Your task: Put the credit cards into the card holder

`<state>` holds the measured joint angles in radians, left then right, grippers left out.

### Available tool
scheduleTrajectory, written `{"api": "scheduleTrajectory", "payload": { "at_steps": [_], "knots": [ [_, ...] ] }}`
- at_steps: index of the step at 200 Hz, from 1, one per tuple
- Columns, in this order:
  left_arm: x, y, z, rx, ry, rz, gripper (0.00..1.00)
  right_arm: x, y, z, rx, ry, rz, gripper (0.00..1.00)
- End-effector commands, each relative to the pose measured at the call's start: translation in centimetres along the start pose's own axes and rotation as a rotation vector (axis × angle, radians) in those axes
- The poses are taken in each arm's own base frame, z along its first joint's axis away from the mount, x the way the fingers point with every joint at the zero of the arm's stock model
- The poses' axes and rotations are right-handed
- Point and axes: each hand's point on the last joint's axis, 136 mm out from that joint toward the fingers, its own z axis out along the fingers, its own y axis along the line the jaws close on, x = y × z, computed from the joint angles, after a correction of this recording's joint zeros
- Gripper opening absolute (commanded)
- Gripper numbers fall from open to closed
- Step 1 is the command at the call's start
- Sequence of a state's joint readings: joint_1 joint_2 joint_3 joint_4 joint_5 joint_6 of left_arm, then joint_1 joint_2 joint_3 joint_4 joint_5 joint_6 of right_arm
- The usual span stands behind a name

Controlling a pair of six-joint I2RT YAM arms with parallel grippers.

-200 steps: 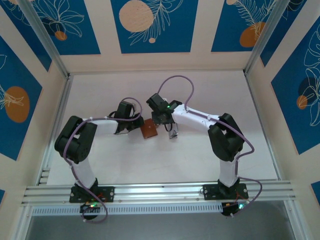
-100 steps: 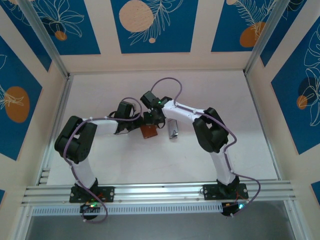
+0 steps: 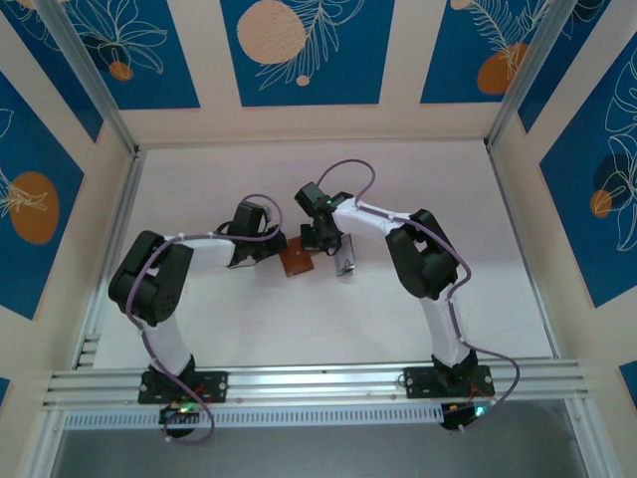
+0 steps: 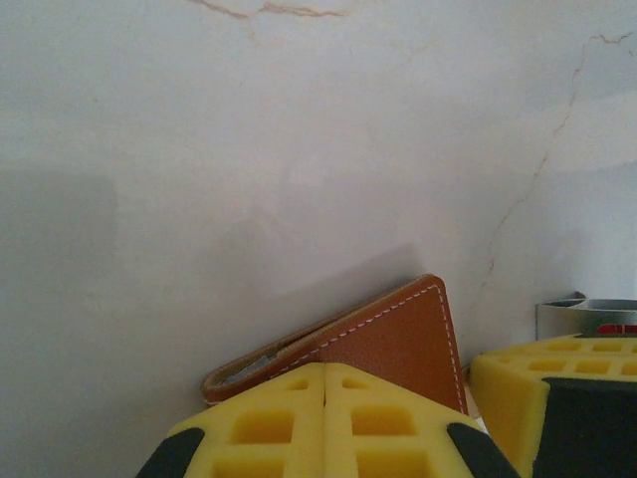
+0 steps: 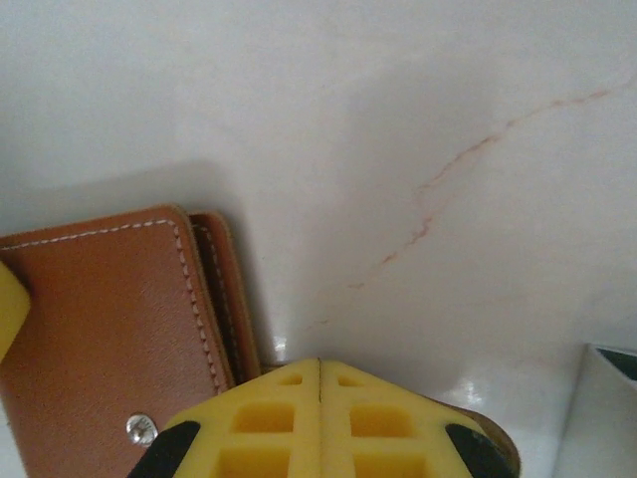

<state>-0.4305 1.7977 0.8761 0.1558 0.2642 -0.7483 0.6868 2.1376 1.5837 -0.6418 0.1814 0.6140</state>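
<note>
**Top external view.** The brown leather card holder (image 3: 296, 262) lies on the white table (image 3: 219, 319), near its centre. The left gripper (image 3: 275, 251) is at the holder's left edge. The right gripper (image 3: 320, 246) is at its far right corner. A silvery-grey rectangular piece (image 3: 345, 261) lies just right of the holder. Jaw position cannot be told from this view.

**Left wrist view.** The left gripper (image 4: 323, 383) has its yellow fingers pressed flush together, with nothing between them. The card holder (image 4: 393, 344) lies directly beyond the tips, its white stitching visible. One yellow finger (image 4: 542, 368) of the right gripper stands just to the right.

**Right wrist view.** The right gripper (image 5: 319, 383) is fully closed and grips nothing. The card holder (image 5: 100, 329) lies to the left. Its snap button (image 5: 141, 429) is just beside the left finger.
</note>
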Motion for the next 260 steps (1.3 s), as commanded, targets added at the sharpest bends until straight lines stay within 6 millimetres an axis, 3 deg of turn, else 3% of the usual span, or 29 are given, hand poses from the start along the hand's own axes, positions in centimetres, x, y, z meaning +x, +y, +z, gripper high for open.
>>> {"api": "scheduleTrajectory", "payload": {
  "at_steps": [1,35,68,120,260],
  "knots": [
    [3.3,0.4,-0.3,-0.019,0.134,0.005,0.0,1.2,1.2,0.8,-0.089,0.068,0.015,0.0],
    [2.7,-2.1,-1.6,0.02,0.136,0.039,0.03,1.4,1.8,1.0,-0.213,0.11,0.063,0.0],
    [2.0,-3.6,-3.8,0.043,0.106,0.057,0.07,1.5,1.0,1.0,-0.219,0.114,0.084,0.0],
    [3.2,0.3,-6.4,-0.143,0.098,0.033,0.03,2.2,0.5,1.1,-0.228,0.128,0.095,0.0],
    [4.8,1.2,-2.1,-0.148,0.183,0.033,0.0,2.6,1.8,-0.5,-0.373,0.16,0.117,0.0]
  ]
}}
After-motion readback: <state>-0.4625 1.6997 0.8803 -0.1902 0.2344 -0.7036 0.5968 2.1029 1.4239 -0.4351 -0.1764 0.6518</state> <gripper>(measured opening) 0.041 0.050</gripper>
